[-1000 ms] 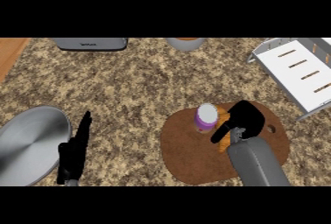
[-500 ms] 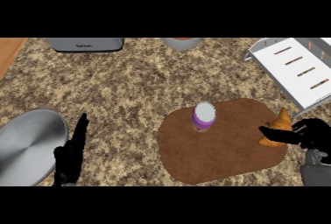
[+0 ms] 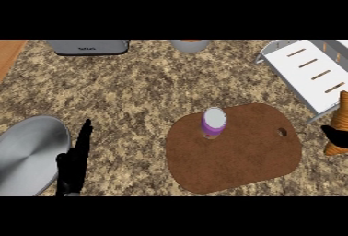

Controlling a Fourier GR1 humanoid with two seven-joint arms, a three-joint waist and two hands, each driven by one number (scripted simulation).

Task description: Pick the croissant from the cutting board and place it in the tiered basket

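At the far left a round grey pan lid (image 3: pixel 27 154) is seen lying on the speckled counter (image 3: pixel 136 97). Just beside its right rim the left hand (image 3: pixel 73 163) is held edge-on, its fingers straight and pressed together, pointing up the view and holding nothing. A grey appliance (image 3: pixel 88 46) is cut by the upper edge, and a grey bowl (image 3: pixel 190 45) is seen further right along that edge. Near the middle the brown cutting board (image 3: pixel 231 156) is laid flat, with a small hole (image 3: pixel 282 133) near its right end. A purple cup with a white top (image 3: pixel 213 122) is stood upright on the board's upper left part. The white tiered basket (image 3: pixel 309 73) is placed at the upper right, tilted across the corner. At the right edge the croissant (image 3: pixel 338 124) is found off the board, below the basket's lower corner, with the right hand (image 3: pixel 336 137) curled round its lower half; only a dark part of that hand is shown
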